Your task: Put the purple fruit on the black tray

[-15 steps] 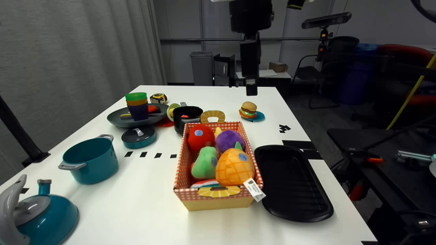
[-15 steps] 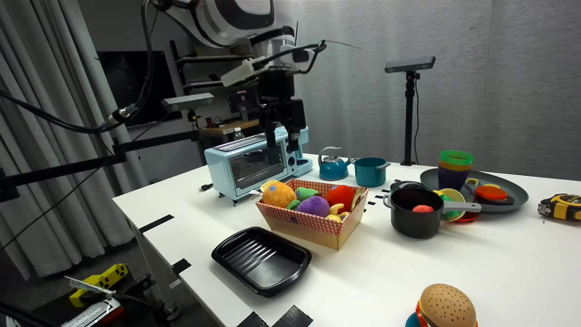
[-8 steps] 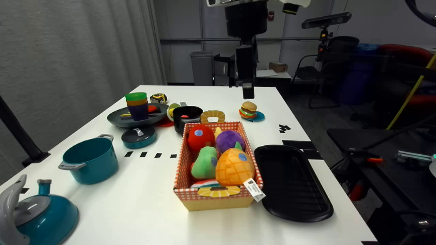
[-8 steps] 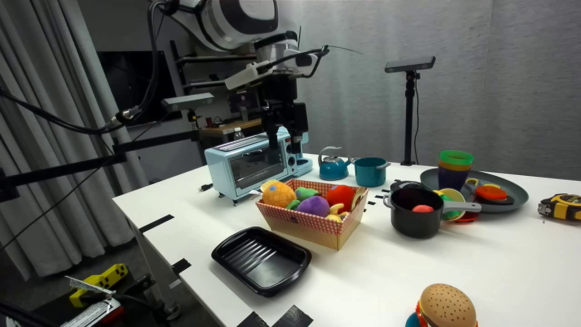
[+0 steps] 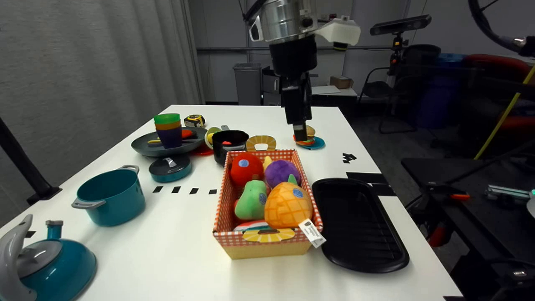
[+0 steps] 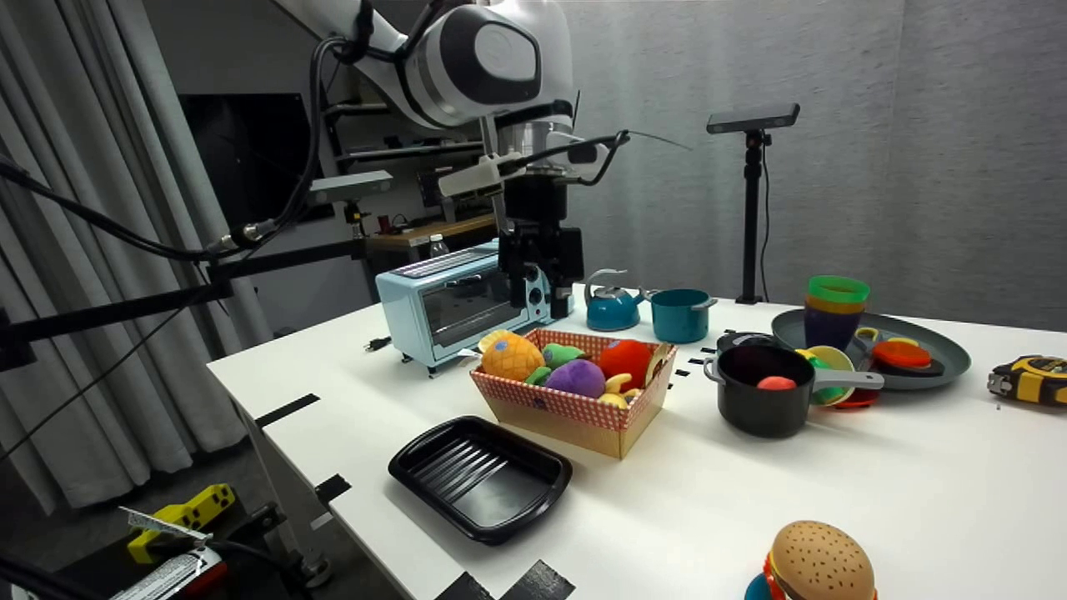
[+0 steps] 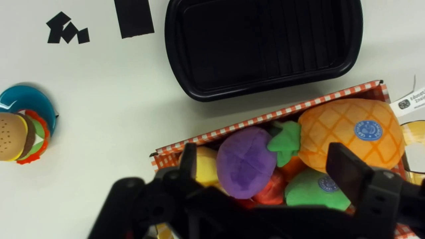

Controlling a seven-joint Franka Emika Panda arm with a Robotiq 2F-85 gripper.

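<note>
The purple fruit (image 5: pixel 282 173) lies in the red-checked basket (image 5: pixel 267 251), against the long wall nearest the tray, and shows in both exterior views (image 6: pixel 577 378). In the wrist view the purple fruit (image 7: pixel 246 162) sits between the spread fingers, nearer the left finger. My gripper (image 7: pixel 262 152) is open and empty. In an exterior view the gripper (image 6: pixel 539 305) hangs above the basket, apart from the fruit. The black tray (image 6: pixel 492 483) lies flat beside the basket, with nothing on it. The tray (image 7: pixel 225 46) is at the top of the wrist view.
An orange pineapple (image 5: pixel 288 205), a green pear (image 5: pixel 252 200) and a red fruit (image 5: pixel 246 168) share the basket. A black pot (image 6: pixel 763 400), a toy burger (image 6: pixel 821 558), a toaster oven (image 6: pixel 467 304) and a teal pot (image 5: pixel 110 196) stand around it.
My gripper has moved down; it has shifted left in an exterior view where the basket is central and right in the view showing the oven. It stays open. The fruit and tray have not moved.
</note>
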